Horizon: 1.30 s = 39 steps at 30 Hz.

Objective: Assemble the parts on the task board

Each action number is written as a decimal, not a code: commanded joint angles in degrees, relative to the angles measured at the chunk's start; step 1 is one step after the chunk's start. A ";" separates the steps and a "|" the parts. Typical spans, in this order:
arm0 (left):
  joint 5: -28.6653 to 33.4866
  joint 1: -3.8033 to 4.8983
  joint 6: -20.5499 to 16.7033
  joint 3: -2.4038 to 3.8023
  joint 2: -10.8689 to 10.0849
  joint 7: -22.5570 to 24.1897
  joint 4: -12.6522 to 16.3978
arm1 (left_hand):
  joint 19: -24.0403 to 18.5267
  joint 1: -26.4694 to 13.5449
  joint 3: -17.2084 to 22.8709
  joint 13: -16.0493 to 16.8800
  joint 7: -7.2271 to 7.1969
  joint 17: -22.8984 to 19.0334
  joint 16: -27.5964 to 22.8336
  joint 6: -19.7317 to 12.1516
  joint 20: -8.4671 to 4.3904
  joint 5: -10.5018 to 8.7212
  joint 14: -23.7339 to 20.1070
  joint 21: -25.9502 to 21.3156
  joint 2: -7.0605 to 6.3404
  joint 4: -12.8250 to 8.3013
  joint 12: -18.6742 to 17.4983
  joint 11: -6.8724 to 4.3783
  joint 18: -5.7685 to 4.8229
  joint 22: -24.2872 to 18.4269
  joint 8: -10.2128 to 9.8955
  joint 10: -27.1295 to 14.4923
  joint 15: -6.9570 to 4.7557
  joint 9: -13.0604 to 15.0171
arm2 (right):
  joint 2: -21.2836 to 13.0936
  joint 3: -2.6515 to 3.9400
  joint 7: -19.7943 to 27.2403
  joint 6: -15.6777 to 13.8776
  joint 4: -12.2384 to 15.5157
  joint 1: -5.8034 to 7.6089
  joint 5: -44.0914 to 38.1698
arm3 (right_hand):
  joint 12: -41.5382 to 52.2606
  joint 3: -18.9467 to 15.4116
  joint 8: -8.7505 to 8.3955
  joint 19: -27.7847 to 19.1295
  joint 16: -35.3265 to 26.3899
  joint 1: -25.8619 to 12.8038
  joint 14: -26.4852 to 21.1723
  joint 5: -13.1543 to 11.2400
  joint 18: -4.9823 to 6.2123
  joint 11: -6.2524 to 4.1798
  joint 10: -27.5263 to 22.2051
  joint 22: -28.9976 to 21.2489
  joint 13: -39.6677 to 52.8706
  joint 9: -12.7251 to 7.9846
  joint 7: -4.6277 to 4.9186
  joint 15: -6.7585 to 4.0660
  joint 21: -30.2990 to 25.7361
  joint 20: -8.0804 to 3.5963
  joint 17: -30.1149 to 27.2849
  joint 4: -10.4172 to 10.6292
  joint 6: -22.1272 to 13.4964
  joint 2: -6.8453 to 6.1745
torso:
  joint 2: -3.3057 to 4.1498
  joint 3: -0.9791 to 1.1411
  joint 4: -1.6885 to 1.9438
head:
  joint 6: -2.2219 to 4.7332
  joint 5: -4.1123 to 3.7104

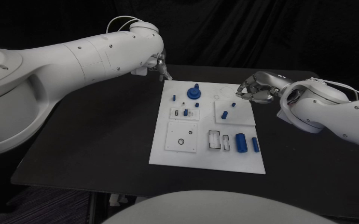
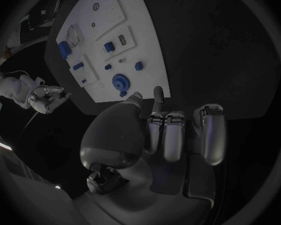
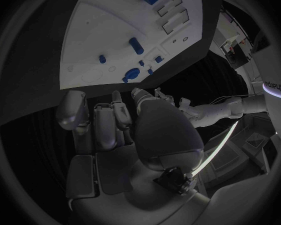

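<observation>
The black table (image 1: 97, 146) is a flat matte slab with a dark cloth backdrop behind it. In its middle lies the task board (image 1: 168, 156), a smooth white rectangular plate with its long side running away from the robot, carrying raised square tiles and shallow cut-outs. The left arm (image 1: 82, 63) is a thick, glossy white shell coming in over the table's far left; the right arm (image 1: 321, 110) is of the same moulded white casing, over the table's right side. The left hand (image 1: 159, 68), silver and metallic, hangs just beyond the board's far left corner; in the left wrist view its fingers (image 2: 172, 135) are curled in side by side with nothing in them. The right hand (image 1: 253, 90) sits just beside the board's far right edge, its fingers (image 3: 106, 122) likewise folded in and holding nothing. Of the blue parts, the largest is a round geared disc with an upright knob (image 1: 194, 93) near the far end of the board; next a stubby cylinder (image 1: 240, 141) lying near the right edge at the near end, with a slimmer pin (image 1: 256, 144) just beside it; then a short peg (image 1: 224, 114) standing on a square tile, and a small peg (image 1: 174, 98) near the left edge.
</observation>
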 commanded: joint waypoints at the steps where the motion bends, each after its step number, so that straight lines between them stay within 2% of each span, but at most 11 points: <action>1: 2.44 -0.75 3.96 0.02 0.88 -0.22 -1.12 | 0.54 -0.15 0.62 15.04 -0.05 15.10 0.15 0.83 0.34 -0.25 6.05 -0.37 -0.72 -0.07 0.19 0.42 0.21 11.92 -0.85 5.95 0.51 -1.47 | 0.13 0.04 0.29 -0.91 -0.03 -0.09 -0.37 | -0.19 0.40 -0.26 -0.28 -0.22 0.42 -0.29 0.19 0.50 -0.09 -0.35 7.88 1.26 -0.09 -0.06 -0.07 -0.22 0.18 2.06 -0.05 0.37 0.04 | 0.02 -0.10 -0.26 | -0.01 0.28; 4: 2.54 -1.39 3.98 0.02 1.39 -0.03 -1.65 | 0.55 -0.15 1.01 15.04 -0.01 15.10 0.15 1.19 0.36 -0.28 6.05 -0.39 -0.83 -0.08 0.19 0.44 0.21 11.94 -1.46 5.95 0.53 -2.53 | 0.27 0.04 0.33 -0.96 -0.01 -0.08 -0.37 | -0.19 0.40 -0.26 -0.28 -0.22 0.42 -0.29 0.19 0.50 -0.09 -0.35 7.88 1.26 -0.09 -0.06 -0.07 -0.22 0.18 2.06 -0.05 0.37 0.04 | 0.20 -0.30 -0.73 | -0.01 0.72; 8: 2.60 -2.18 3.44 0.02 1.84 0.61 -2.10 | 0.53 -0.56 1.25 15.04 0.09 15.10 0.15 1.51 0.39 -0.40 6.05 -0.46 -0.84 0.07 0.19 0.50 0.22 11.93 -2.00 5.95 0.57 -3.50 | 0.37 0.04 0.37 -0.96 0.02 -0.08 -0.37 | -0.19 0.40 -0.26 -0.28 -0.22 0.42 -0.29 0.19 0.50 -0.09 -0.35 7.88 1.26 -0.09 -0.06 -0.07 -0.22 0.18 2.06 -0.05 0.37 0.04 | 0.44 -0.47 -1.05 | -0.01 0.96; 12: 2.62 -2.74 3.03 0.02 2.15 1.26 -2.36 | 0.59 -1.16 1.56 15.04 0.12 15.10 0.15 2.04 0.44 -0.32 6.05 -0.41 -0.72 0.10 0.19 0.55 0.20 11.97 -2.56 5.95 0.64 -4.66 | 0.36 0.04 0.36 -0.94 0.02 -0.07 -0.37 | -0.19 0.40 -0.26 -0.28 -0.22 0.42 -0.29 0.19 0.50 -0.09 -0.35 7.88 1.26 -0.09 -0.06 -0.07 -0.22 0.18 2.06 -0.05 0.37 0.04 | 0.65 -0.54 -1.24 | -0.01 1.22; 18: 2.63 -3.44 2.40 0.02 2.39 2.09 -2.40 | 0.53 -1.83 2.04 15.04 -0.08 15.10 0.15 3.50 0.42 0.30 6.05 -0.58 -0.80 0.15 0.19 0.43 0.24 11.93 -2.92 5.95 0.55 -6.18 | 0.45 0.04 0.40 -0.99 -0.07 -0.07 -0.37 | -0.20 0.47 -0.27 -0.22 -0.20 0.45 -0.27 0.28 0.48 -0.10 -0.36 7.90 1.23 -0.11 -0.06 -0.07 -0.16 0.18 2.07 -0.03 0.37 0.00 | 0.90 -0.57 -1.34 | -0.01 1.41; 24: 2.63 -3.99 1.79 0.02 2.56 2.07 -2.46 | 0.44 -1.98 2.08 15.04 -0.09 15.10 0.15 3.64 0.42 0.28 6.05 -0.73 -0.76 0.17 0.19 0.43 0.28 11.88 -2.93 5.95 0.55 -6.31 | 0.59 0.04 0.45 -0.99 -0.14 -0.08 -0.37 | -0.20 0.47 -0.27 -0.22 -0.20 0.45 -0.27 0.28 0.48 -0.10 -0.36 7.90 1.23 -0.11 -0.06 -0.07 -0.16 0.18 2.07 -0.03 0.37 0.00 | 0.87 -0.48 -1.30 | -0.01 1.15; 28: 2.63 -4.18 1.28 0.02 2.55 1.89 -2.44 | 0.39 -2.08 2.18 15.04 -0.10 15.10 0.15 3.71 0.42 0.40 6.05 -0.81 -0.64 0.16 0.19 0.42 0.29 11.86 -2.95 5.95 0.55 -6.42 | 0.54 0.04 0.45 -1.00 -0.12 -0.08 -0.37 | -0.20 0.47 -0.27 -0.22 -0.20 0.45 -0.27 0.28 0.48 -0.10 -0.36 7.90 1.23 -0.11 -0.06 -0.07 -0.16 0.18 2.07 -0.03 0.37 0.00 | 0.81 -0.39 -1.30 | -0.01 1.16; 34: 2.63 -4.33 0.82 0.02 2.60 1.77 -2.58 | 0.27 -2.12 2.25 15.04 -0.10 15.10 0.15 3.70 0.42 0.52 6.05 -1.02 -0.59 0.14 0.19 0.42 0.34 11.79 -2.98 5.95 0.56 -6.51 | 0.43 0.04 0.41 -0.97 -0.05 -0.08 -0.37 | -0.20 0.47 -0.27 -0.22 -0.20 0.45 -0.27 0.28 0.48 -0.10 -0.36 7.90 1.23 -0.11 -0.06 -0.07 -0.16 0.18 2.07 -0.03 0.37 0.00 | 0.76 -0.43 -1.31 | -0.01 1.25; 39: 2.63 -4.41 0.66 0.02 2.74 1.75 -2.86 | 0.21 -2.08 2.37 15.04 -0.14 15.10 0.15 3.76 0.42 0.68 6.05 -1.11 -0.55 0.07 0.19 0.40 0.37 11.76 -2.94 5.95 0.56 -6.53 | 0.42 0.04 0.44 -1.04 0.01 -0.08 -0.37 | -0.21 0.54 -0.27 -0.23 -0.18 0.50 -0.25 0.35 0.49 -0.10 -0.36 7.90 1.22 -0.13 -0.05 -0.08 -0.20 0.18 2.08 -0.03 0.38 -0.03 | 0.71 -0.37 -1.27 | -0.01 1.12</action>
